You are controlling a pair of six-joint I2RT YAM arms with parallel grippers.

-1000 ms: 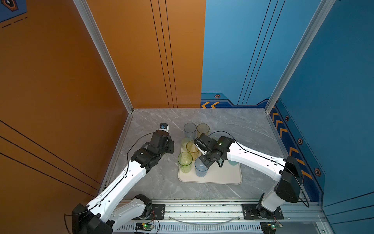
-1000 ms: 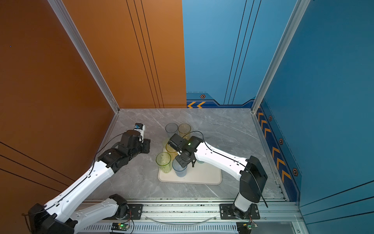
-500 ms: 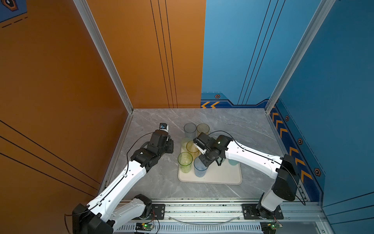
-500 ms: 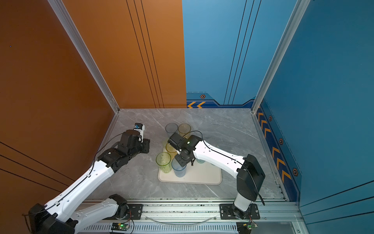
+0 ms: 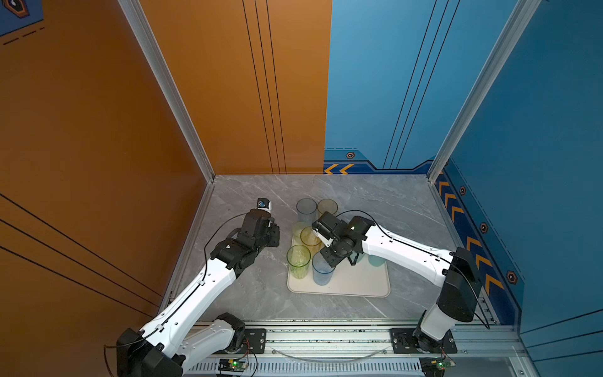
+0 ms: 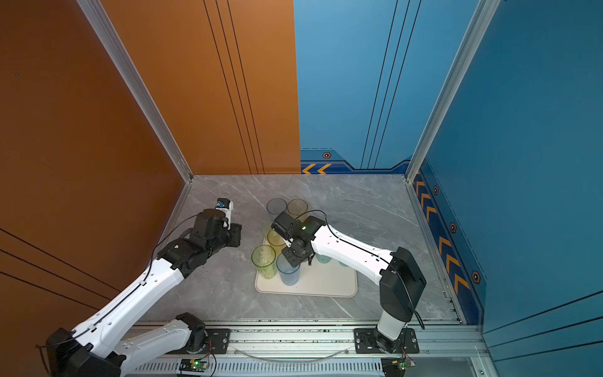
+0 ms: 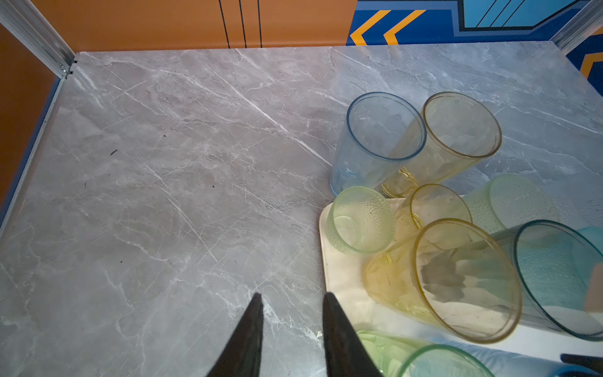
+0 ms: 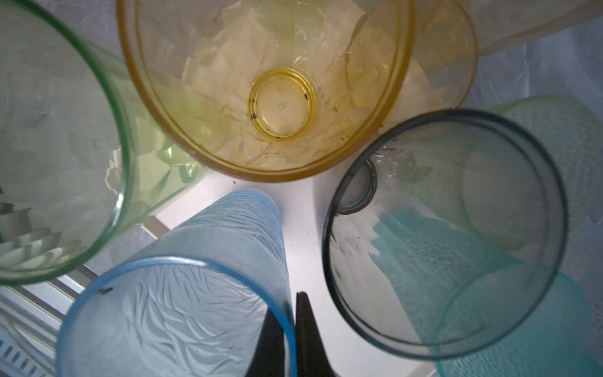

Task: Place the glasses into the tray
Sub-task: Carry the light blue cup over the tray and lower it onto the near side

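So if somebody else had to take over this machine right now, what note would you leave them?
The left gripper is open and empty, over the bare table beside the tray.
The right gripper is shut on the rim of the blue tumbler, over the tray.
Done: several glasses stand on the tray, including the tall green tumbler.
To do: the smoky grey tumbler and the amber tumbler stand on the table behind the tray.
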